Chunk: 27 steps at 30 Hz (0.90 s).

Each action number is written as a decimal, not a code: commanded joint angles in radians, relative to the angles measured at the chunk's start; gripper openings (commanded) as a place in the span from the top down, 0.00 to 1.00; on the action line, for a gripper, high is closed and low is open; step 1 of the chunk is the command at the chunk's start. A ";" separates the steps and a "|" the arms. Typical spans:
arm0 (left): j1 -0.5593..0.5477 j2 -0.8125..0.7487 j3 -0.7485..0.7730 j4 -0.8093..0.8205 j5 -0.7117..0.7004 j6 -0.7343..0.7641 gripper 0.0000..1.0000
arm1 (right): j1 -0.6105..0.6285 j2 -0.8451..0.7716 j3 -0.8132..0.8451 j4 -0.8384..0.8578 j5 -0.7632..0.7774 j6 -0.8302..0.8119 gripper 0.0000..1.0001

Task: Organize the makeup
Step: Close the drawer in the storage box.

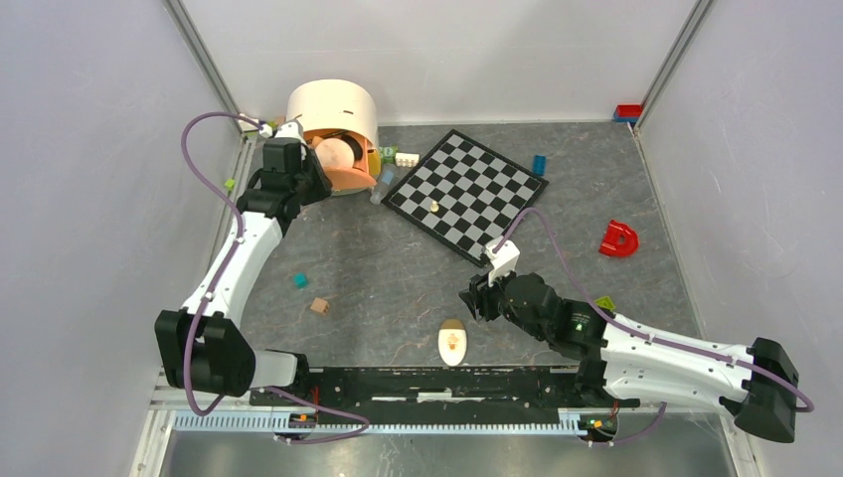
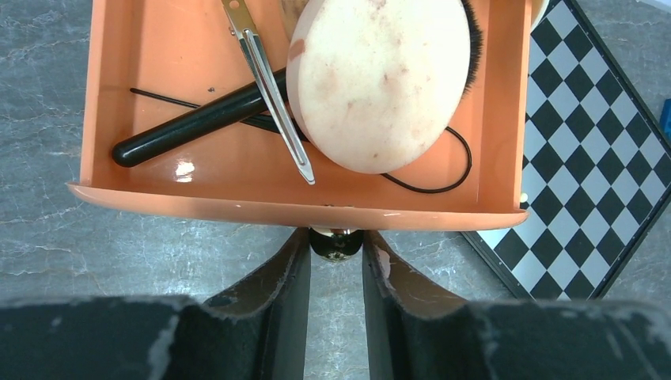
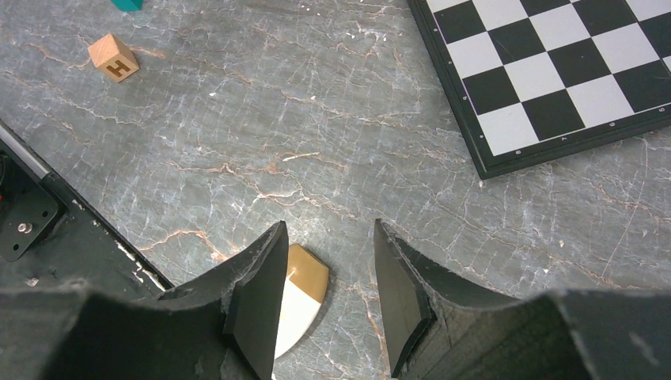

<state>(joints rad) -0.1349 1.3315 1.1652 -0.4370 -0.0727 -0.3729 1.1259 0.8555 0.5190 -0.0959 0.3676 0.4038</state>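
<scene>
A cream round organiser [image 1: 333, 104] stands at the back left with its orange drawer [image 2: 237, 210] pulled out. Inside the drawer lie a round peach compact [image 2: 376, 79], a black-handled brush [image 2: 190, 123], a silver clip [image 2: 269, 87] and a thin black cord [image 2: 443, 178]. My left gripper [image 2: 336, 249] is shut on the drawer's dark round knob [image 2: 336, 241], one finger on each side of it. A cream oval [image 1: 453, 343] with a tan end lies near the front edge. My right gripper [image 3: 328, 237] hovers open just right of it, and its left finger covers part of the oval [image 3: 305, 297].
A black-and-grey chessboard [image 1: 467, 194] lies tilted in the middle back with a small piece [image 1: 434, 206] on it. Loose toys lie about: a teal block [image 1: 299, 280], a wooden cube [image 1: 319, 306], a blue brick [image 1: 539, 164] and a red D-shape [image 1: 618, 240].
</scene>
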 commanded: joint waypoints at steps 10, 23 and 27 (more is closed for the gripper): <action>0.004 0.005 0.112 0.011 -0.031 0.057 0.73 | 0.003 -0.024 -0.007 0.005 0.022 -0.002 0.49; 0.005 0.128 0.215 0.033 -0.025 0.063 0.74 | 0.003 -0.024 -0.004 -0.005 0.035 -0.014 0.49; 0.006 0.184 0.261 0.037 -0.027 0.060 0.74 | 0.003 -0.029 -0.009 -0.012 0.041 -0.014 0.49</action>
<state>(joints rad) -0.1322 1.4815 1.3407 -0.4698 -0.0959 -0.3538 1.1259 0.8474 0.5140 -0.1085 0.3790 0.3965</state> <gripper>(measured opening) 0.333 0.509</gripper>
